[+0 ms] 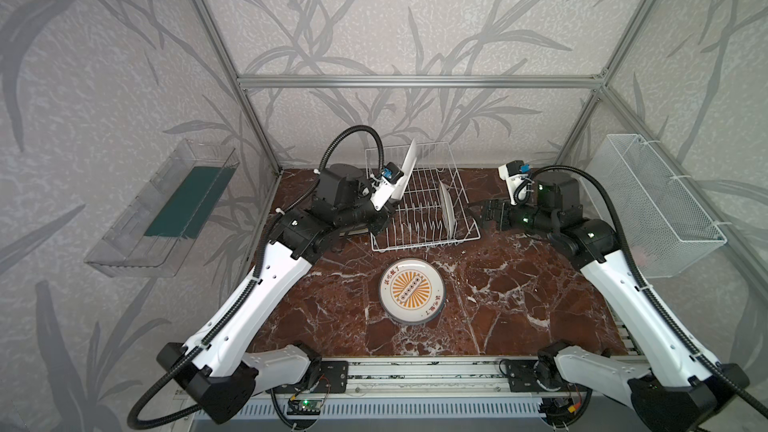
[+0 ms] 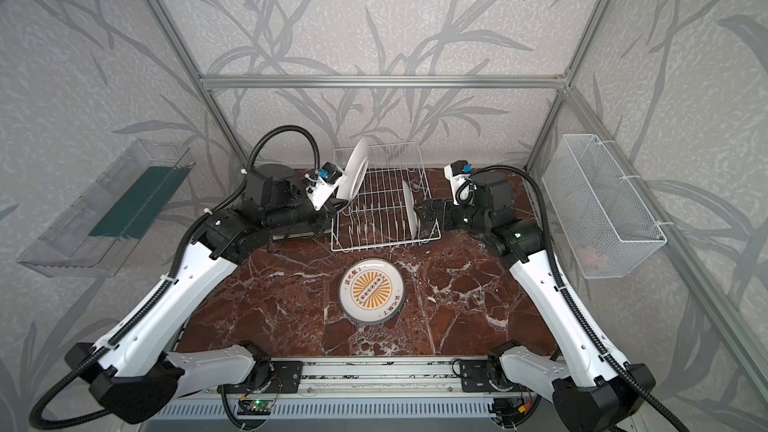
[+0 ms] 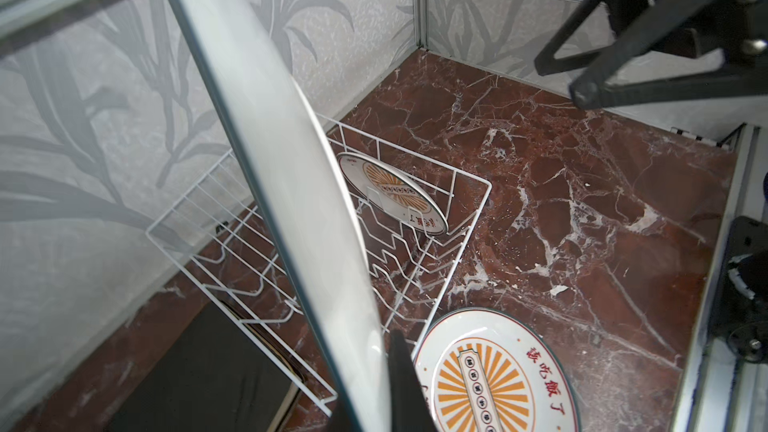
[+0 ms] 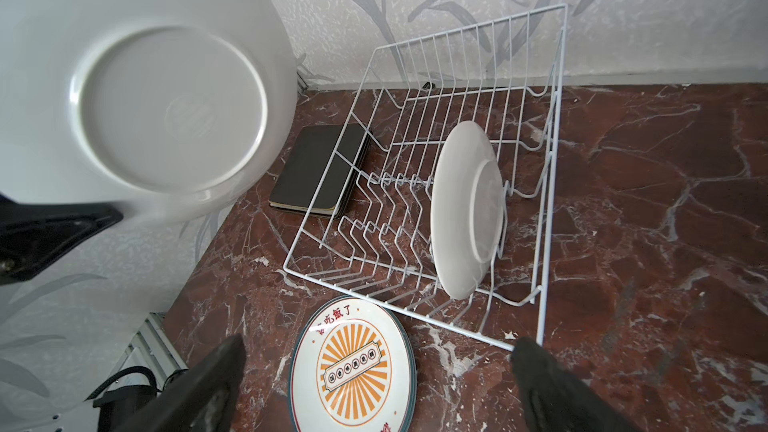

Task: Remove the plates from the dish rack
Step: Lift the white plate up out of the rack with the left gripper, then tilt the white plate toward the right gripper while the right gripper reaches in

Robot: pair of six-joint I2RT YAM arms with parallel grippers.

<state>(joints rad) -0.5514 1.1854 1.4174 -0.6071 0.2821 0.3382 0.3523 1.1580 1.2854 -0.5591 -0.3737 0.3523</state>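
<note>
The unloading was nearly done. A black-covered notebook lay on the bench, just beside the left side of the dish rack. A low stack of round sunburst plates sat face up in front of the rack. The left hand was clamped on the lower edge of another round white plate, held tilted in the air above the rack's left end with its plain back showing in the right wrist view. Only one round plate stood on edge among the prongs, near the right end. The right hand was spread wide and empty, just outside that end. The lifted plate had still to be set down.
</note>
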